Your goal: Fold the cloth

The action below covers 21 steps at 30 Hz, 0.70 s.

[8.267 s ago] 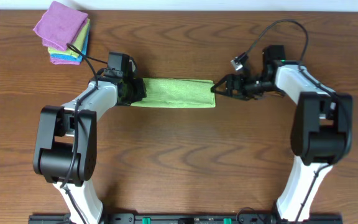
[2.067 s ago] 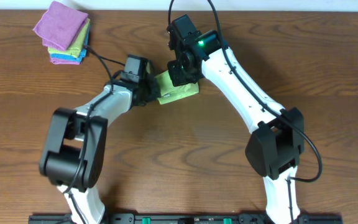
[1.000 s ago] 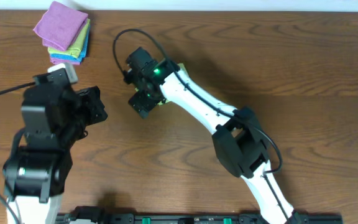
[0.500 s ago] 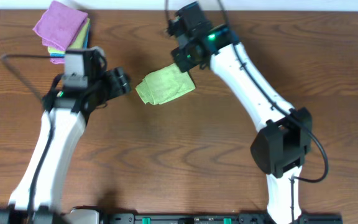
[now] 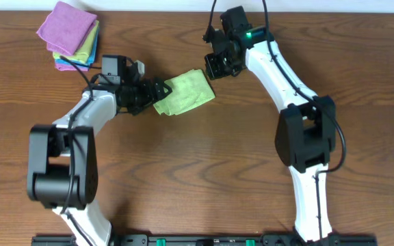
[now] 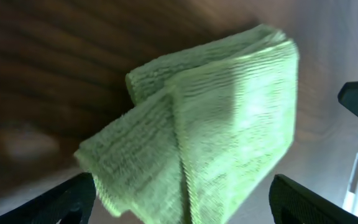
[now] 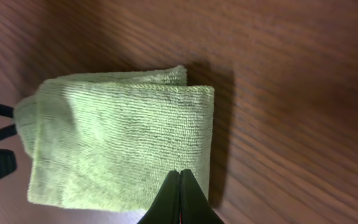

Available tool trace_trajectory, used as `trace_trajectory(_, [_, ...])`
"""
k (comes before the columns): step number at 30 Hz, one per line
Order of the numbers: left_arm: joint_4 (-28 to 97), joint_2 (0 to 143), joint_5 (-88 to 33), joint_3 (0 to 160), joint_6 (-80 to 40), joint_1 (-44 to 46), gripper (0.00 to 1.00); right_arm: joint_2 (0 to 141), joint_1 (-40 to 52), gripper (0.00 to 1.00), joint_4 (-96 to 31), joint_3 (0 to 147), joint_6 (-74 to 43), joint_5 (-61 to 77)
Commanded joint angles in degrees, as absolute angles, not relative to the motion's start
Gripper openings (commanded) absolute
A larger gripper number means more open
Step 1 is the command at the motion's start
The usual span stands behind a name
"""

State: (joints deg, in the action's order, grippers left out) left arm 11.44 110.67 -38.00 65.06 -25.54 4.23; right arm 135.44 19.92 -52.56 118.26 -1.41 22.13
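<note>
The desk [image 5: 252, 184] is of dark brown wood with the grain running from side to side, and behind its far edge only a pale strip [image 5: 149, 5] of the room can be seen. In the far left corner sits a pile of folded cloths [image 5: 70, 34], purple on top with yellow-green and blue under it, well apart from the work. The green cloth [image 5: 185, 92] lies folded on the desk a little left of the middle, in the far half. Its long axis is tilted, running from the near left to the far right, and at one edge the layers lie on each other. The left arm [image 5: 91, 116] goes up from its base and bends to the right, so that the left gripper [image 5: 160, 91] points along the desk at the near-left end of the cloth. Its jaws are wide, and in the left wrist view the two fingers [image 6: 55, 205] stand at either side of the cloth's nearest corner; I cannot tell if they touch it. The right arm [image 5: 279, 68] stretches far over the desk to the left, and the right gripper [image 5: 215, 67] is just at the far-right corner of the cloth. Its jaws are pressed together; in the right wrist view their tip [image 7: 180, 186] overlaps the cloth's edge, and nothing is seen between them.
</note>
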Motion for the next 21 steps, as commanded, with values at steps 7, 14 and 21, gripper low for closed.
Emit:
trace_trajectory(7, [9.6, 114.3, -40.5, 64.9, -26.4, 4.1, 0.94, 139.7, 19.7, 0.01, -50.6, 118.4, -5.8, 24.0])
trace_trajectory(14, [9.1, 115.9, -40.7, 64.9, -27.8, 4.4, 0.95, 141.7, 19.9, 0.02, -50.6, 118.4, -7.3, 24.0])
trace_trajectory(21, [7.5, 116.0, -40.4, 64.9, -28.8, 6.3, 0.95, 143.2, 21.5, 0.02, -50.6, 118.4, -8.2, 24.8])
